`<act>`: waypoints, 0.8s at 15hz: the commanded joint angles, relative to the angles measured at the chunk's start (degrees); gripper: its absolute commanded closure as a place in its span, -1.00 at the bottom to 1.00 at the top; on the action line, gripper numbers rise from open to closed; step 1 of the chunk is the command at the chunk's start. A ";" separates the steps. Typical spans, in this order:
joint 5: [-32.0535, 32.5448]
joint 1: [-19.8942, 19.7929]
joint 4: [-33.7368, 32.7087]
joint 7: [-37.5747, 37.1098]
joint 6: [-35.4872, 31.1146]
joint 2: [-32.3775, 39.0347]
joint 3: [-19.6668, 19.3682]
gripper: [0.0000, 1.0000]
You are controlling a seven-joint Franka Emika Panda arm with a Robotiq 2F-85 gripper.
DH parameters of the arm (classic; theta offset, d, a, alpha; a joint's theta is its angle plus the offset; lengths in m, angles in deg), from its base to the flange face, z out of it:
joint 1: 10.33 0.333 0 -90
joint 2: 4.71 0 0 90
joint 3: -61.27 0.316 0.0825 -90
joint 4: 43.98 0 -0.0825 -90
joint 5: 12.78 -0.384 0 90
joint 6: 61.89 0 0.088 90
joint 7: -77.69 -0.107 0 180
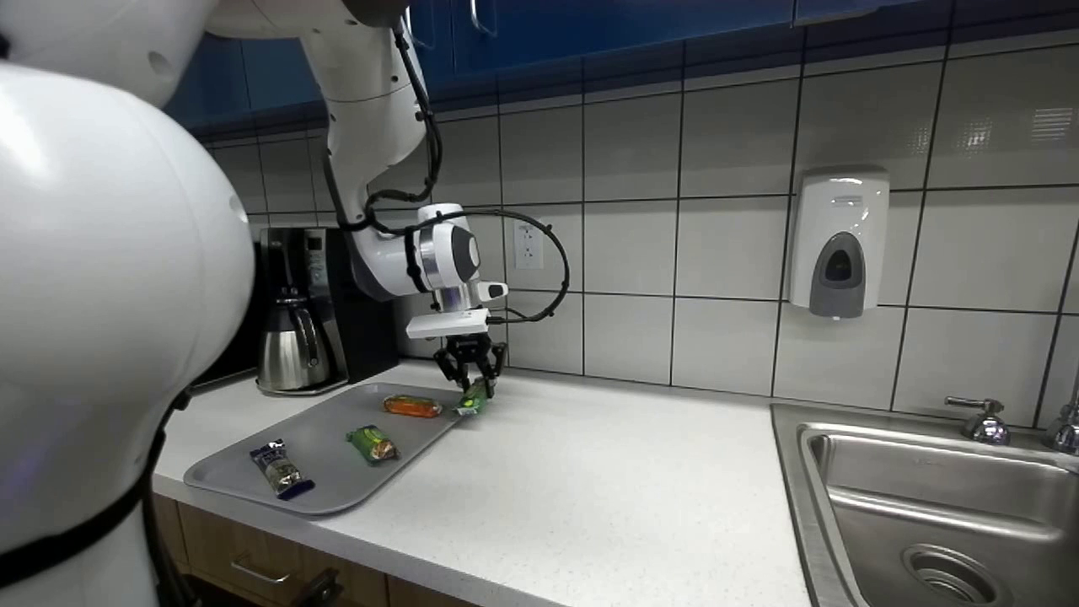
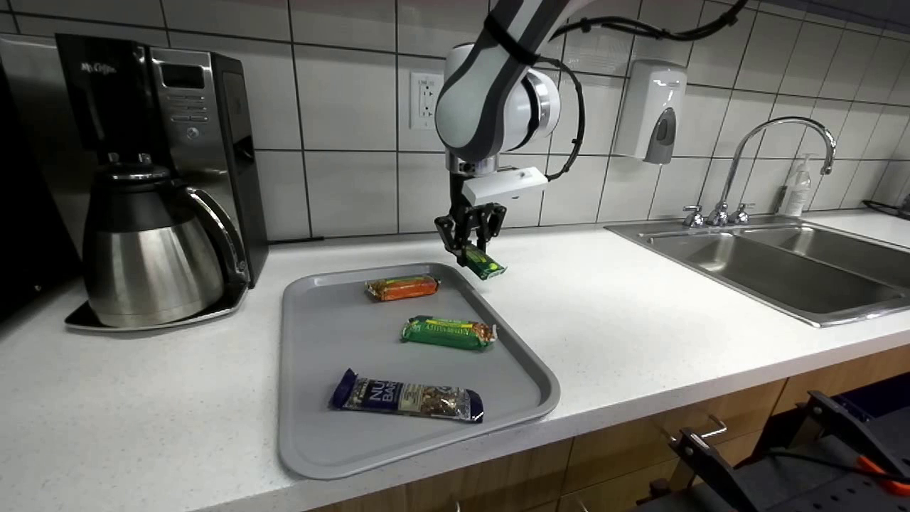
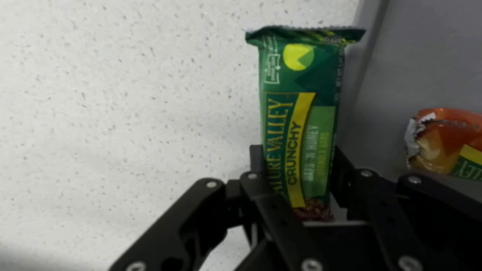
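My gripper (image 1: 476,386) is shut on a green Nature Valley bar (image 1: 472,401), with a finger on each long side. In an exterior view the gripper (image 2: 472,254) holds the green bar (image 2: 486,265) tilted, above the counter beside the tray's far right edge. In the wrist view the gripper (image 3: 297,162) grips the lower half of the bar (image 3: 299,101); its lower end is partly hidden. On the grey tray (image 2: 327,313) lie an orange bar (image 2: 402,288), another green bar (image 2: 448,333) and a dark blue nut bar (image 2: 407,398). The orange bar (image 3: 446,141) also shows in the wrist view.
A coffee maker (image 2: 195,135) with a steel carafe (image 2: 153,263) stands left of the tray. A steel sink (image 2: 782,270) with a faucet (image 2: 775,122) is at the right. The tiled wall with a soap dispenser (image 1: 840,240) backs the white counter (image 1: 632,472).
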 commanded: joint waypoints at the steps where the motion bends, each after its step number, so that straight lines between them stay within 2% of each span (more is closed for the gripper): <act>1: 1.17 -1.07 2.76 -1.97 -0.53 -1.81 -0.81 0.65; 12: 0.58 -3.19 5.40 -3.86 -0.36 -1.65 -3.05 0.65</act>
